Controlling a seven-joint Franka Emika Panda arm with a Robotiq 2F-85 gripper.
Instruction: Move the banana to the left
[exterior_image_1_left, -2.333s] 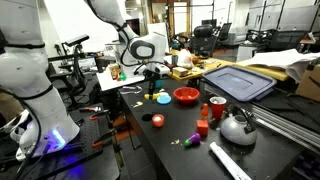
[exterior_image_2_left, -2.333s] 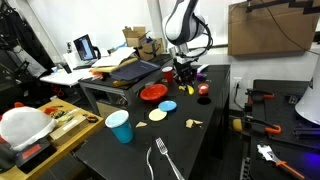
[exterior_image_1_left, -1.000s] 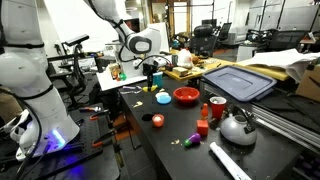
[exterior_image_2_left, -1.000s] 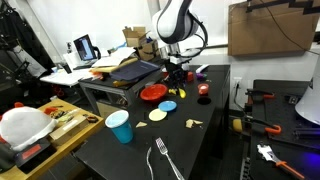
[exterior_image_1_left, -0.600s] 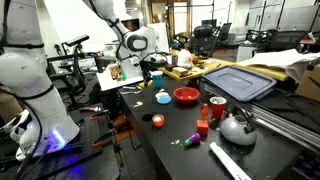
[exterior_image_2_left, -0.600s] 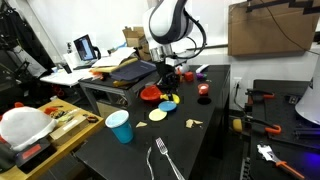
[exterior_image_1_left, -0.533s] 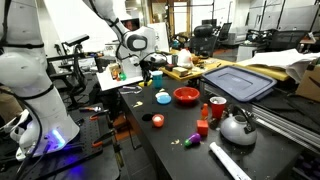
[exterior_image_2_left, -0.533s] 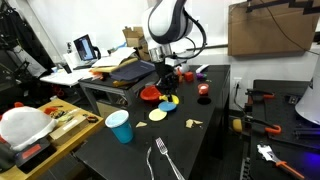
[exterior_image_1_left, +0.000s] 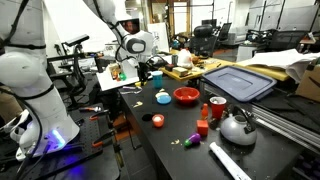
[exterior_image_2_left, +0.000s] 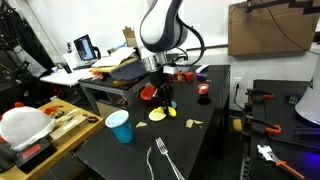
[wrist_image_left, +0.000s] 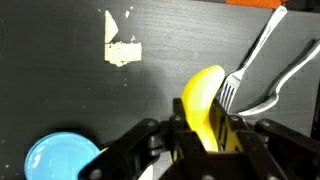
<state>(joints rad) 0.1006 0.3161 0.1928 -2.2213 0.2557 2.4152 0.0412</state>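
Note:
The banana (wrist_image_left: 205, 108) is bright yellow and curved. It stands between my gripper's (wrist_image_left: 207, 135) fingers, which are shut on it. In an exterior view the gripper (exterior_image_2_left: 165, 102) hangs low over the black table (exterior_image_2_left: 130, 160) with the banana (exterior_image_2_left: 169, 109) at its tips, next to a pale yellow disc (exterior_image_2_left: 157, 116). In an exterior view the gripper (exterior_image_1_left: 141, 74) is near the table's far left corner; the banana is too small to make out there.
A fork (wrist_image_left: 262, 68) lies just right of the banana; it also shows in an exterior view (exterior_image_2_left: 163, 160). A blue cup (exterior_image_2_left: 119, 127), a beige scrap (exterior_image_2_left: 194, 123), a red bowl (exterior_image_1_left: 186, 96), a kettle (exterior_image_1_left: 237, 127) and a red can (exterior_image_1_left: 215, 108) stand on the table.
The gripper, with the banana in it, has moved away from the red bowl across the table towards the blue cup and fork, and has risen slightly.

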